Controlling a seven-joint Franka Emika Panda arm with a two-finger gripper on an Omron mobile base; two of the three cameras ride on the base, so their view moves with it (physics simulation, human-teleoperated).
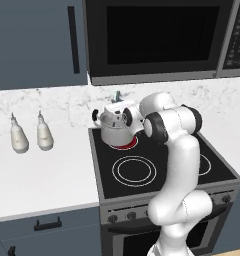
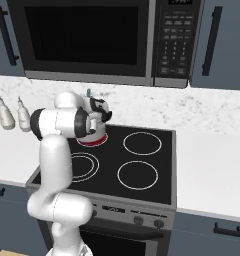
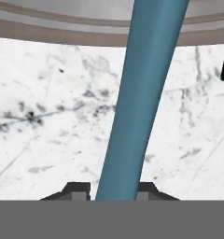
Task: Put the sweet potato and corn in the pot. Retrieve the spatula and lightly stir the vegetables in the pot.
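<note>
The pincer (image 3: 115,190) holds the spatula (image 3: 143,93) by its blue handle, a finger tight on each side. The pot (image 1: 117,126) sits on the stove's (image 1: 217,167) far left ring, just under the hand.

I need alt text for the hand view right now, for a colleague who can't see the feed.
A blue spatula handle runs from between the gripper fingertips at the bottom edge up past the top of the picture, leaning slightly right. Behind it is a white marble backsplash, with a grey band across the top.
</note>
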